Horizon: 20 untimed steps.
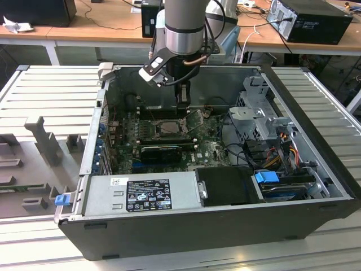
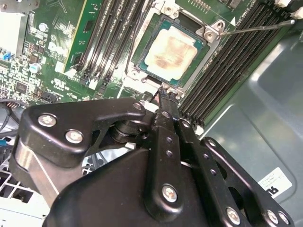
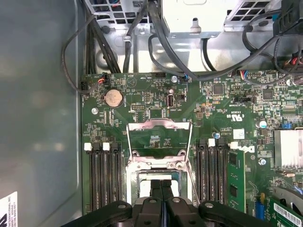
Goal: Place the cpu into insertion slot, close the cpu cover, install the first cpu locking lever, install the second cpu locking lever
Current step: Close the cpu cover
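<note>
Silver-beige face up, note the cpu [image 2: 169, 52] lying flat in the insertion slot [image 2: 134, 75], the cpu cover [image 3: 160, 124] hinged back to leave it uncovered, and the gripper [image 2: 164, 91] poised near the slot's rim, clenched on nothing, as for pushing rather than grasping.

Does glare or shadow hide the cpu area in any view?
Second wrist view: soft mottled sheen on the cpu, nothing hidden. First wrist view: even light, cpu cover rim glints. Exterior view: computer case interior dim, desk behind bright.
</note>
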Tool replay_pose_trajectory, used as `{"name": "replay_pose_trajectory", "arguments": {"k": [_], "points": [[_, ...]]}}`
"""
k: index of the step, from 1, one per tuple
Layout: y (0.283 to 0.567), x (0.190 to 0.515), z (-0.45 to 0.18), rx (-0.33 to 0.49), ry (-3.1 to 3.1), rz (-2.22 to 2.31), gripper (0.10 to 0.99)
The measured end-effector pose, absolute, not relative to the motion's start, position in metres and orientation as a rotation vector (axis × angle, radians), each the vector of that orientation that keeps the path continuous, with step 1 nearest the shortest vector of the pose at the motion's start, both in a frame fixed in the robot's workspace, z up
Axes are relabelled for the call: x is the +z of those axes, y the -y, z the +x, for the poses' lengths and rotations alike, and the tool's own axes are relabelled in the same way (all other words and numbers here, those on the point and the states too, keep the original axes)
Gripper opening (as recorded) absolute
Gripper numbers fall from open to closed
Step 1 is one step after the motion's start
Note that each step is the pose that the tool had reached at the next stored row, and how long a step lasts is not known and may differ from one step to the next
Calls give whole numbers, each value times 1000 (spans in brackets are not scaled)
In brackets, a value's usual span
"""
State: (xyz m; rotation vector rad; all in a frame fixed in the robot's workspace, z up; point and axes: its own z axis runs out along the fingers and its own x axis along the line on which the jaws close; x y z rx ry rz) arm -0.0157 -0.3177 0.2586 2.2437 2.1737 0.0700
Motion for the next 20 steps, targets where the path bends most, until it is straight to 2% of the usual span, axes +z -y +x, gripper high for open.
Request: {"name": "replay_pose_trajectory", "arguments": {"k": [20], "points": [[317, 259, -3, 67, -2174, 2245, 106]]}}
